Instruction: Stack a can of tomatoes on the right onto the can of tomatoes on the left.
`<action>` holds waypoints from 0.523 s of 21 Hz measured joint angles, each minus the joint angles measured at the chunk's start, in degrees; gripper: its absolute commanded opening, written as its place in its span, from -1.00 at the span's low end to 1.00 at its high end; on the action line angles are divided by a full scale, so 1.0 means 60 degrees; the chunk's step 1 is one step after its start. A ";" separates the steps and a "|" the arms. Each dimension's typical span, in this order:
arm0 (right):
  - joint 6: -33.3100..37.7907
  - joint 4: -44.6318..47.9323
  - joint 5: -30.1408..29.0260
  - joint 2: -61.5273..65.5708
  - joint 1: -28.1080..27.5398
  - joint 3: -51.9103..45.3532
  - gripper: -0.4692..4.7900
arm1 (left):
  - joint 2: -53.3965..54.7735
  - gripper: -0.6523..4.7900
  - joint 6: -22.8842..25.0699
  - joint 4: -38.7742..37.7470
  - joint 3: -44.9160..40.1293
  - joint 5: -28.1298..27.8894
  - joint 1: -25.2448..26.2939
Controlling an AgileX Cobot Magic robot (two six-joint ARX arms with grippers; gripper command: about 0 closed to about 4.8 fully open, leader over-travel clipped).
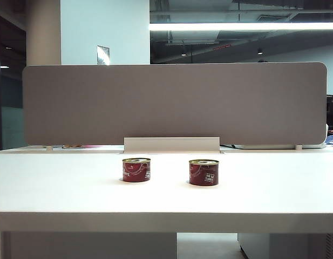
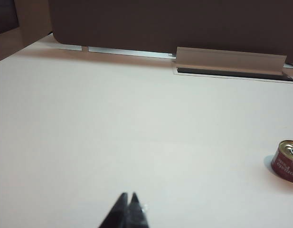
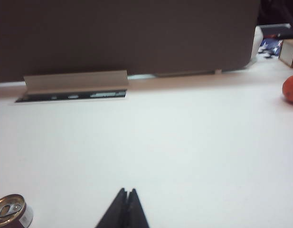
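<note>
With both the left gripper [image 2: 128, 197] and right gripper [image 3: 126, 194] closed and empty above the table [image 1: 274, 189], the right one should open wide and descend squarely over the right tomato can [image 1: 204, 172] before carrying it to the left tomato can [image 1: 136, 169].

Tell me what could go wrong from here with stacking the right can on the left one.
1. The right claw is shut and away from the right can; if it does not open before it comes down, it may knock the can over.
2. The left can stands free on the table, so an off-centre placement could push it or let the top can slide off.
</note>
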 measured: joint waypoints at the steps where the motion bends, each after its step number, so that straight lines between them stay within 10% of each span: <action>1: 0.0000 0.0007 -0.0062 0.0667 0.0004 0.0364 -0.83 | 0.0000 -0.78 0.0000 0.0004 0.0000 0.0000 0.0000; 11: -0.0430 -0.0237 -0.1282 0.4350 0.0976 0.2543 -0.82 | 0.0000 -0.78 0.0000 0.0000 0.0000 0.0011 0.0000</action>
